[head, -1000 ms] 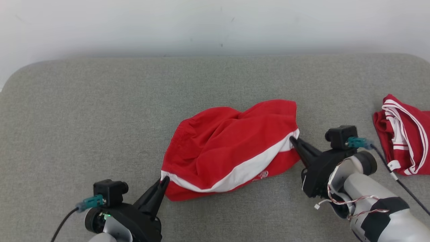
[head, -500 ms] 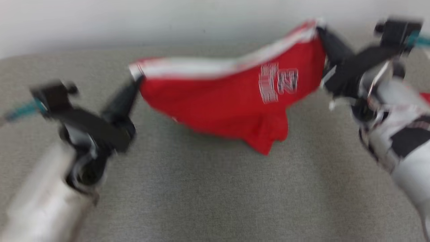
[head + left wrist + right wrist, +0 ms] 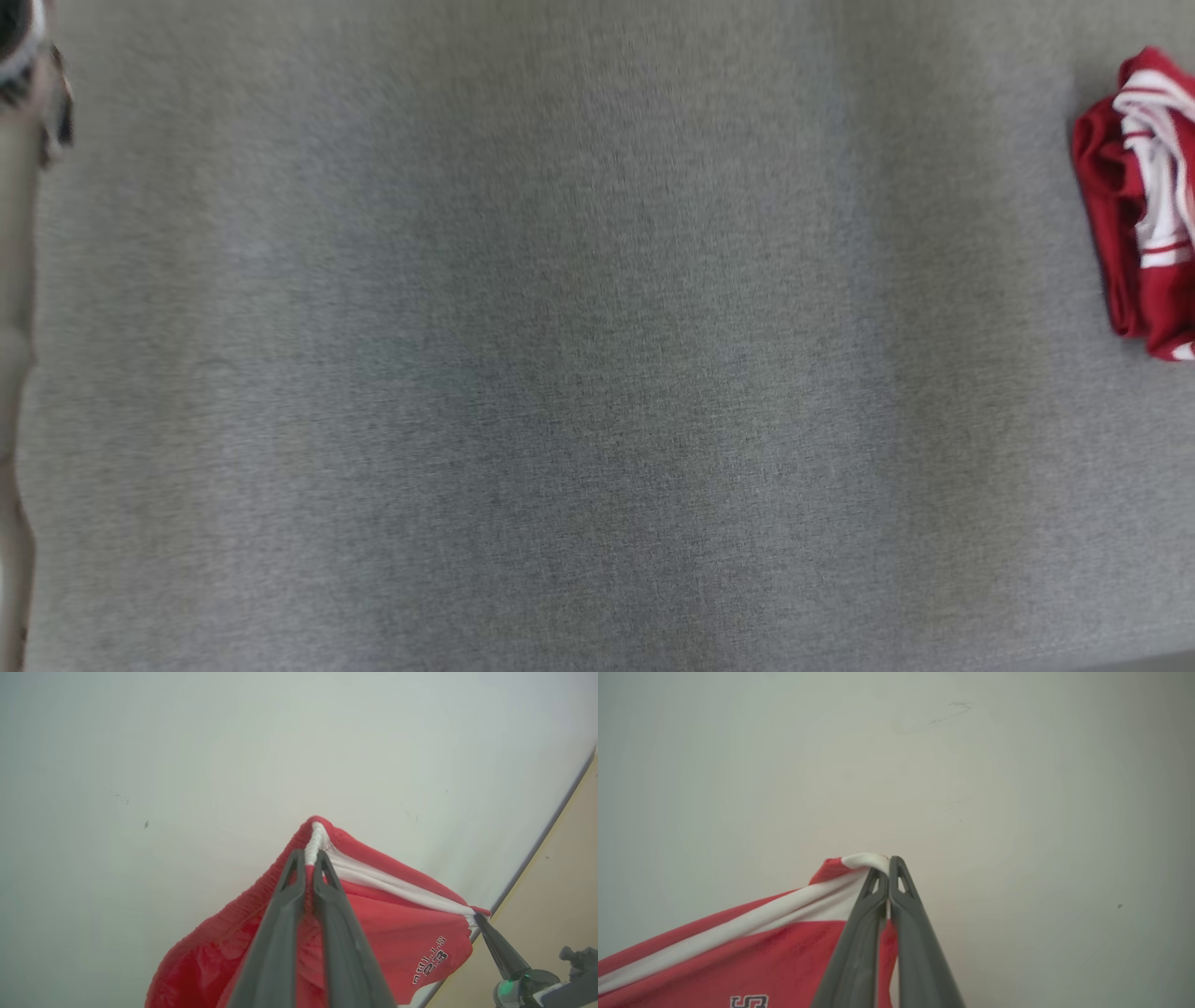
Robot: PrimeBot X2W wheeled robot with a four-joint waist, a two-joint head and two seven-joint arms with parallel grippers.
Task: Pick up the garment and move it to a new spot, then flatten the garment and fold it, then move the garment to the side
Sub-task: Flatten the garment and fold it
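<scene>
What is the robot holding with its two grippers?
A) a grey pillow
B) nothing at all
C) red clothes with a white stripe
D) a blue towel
C: the left gripper and the right gripper are each shut on a white-striped corner of the red garment, which stretches between them.

The garment [image 3: 402, 933] is thin red cloth, matt, with a smooth white band and a ribbed, gathered edge. My left gripper [image 3: 309, 858] and right gripper [image 3: 888, 864] are dark plastic, smooth with a dull sheen. The table [image 3: 560, 373] wears grey woven cloth, slightly rough. The wall [image 3: 187, 765] is pale, smooth and matt.
</scene>
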